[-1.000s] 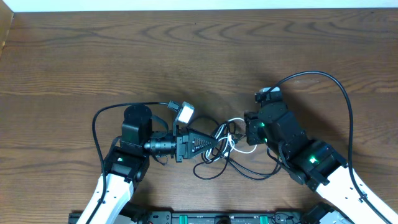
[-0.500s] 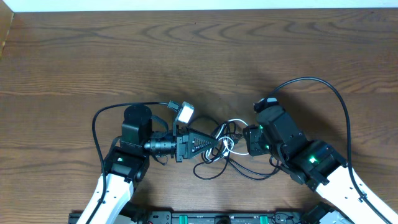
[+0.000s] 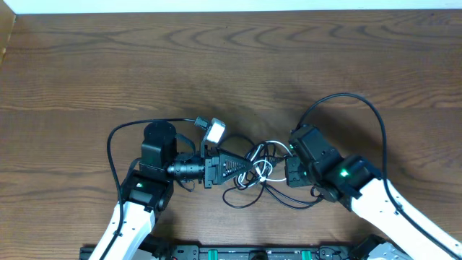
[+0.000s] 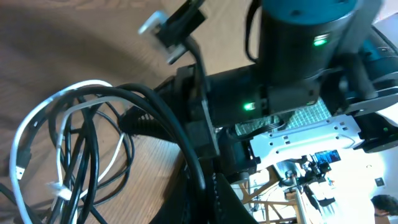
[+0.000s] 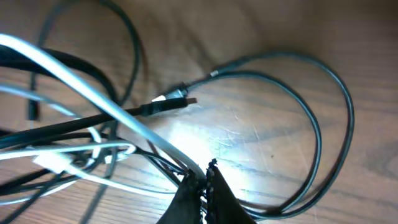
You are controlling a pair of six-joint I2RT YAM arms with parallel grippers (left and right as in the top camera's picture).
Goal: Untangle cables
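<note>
Two thick arm wires looped over the bare wooden surface, one by each arm, well apart from the cables. The cables lay in a loose tangle near the front edge, between the two grippers, whose bodies crowded it from both sides.

From overhead we saw the left gripper pointing right into the tangle and the right gripper bent down on its right edge, but not how the jaws stood.

The left wrist view showed the right arm, green light on, filling the background just behind the tangle. It also showed a black cable running down into the left gripper's closed tips. Loops of the white cable lay to that gripper's left.

The right wrist view showed what the arms hid from above. There the right gripper was pinched shut, with the white cable running in between its tips. A plug lay free just beyond, and a wide black loop lay flat on the wood to the right.
</note>
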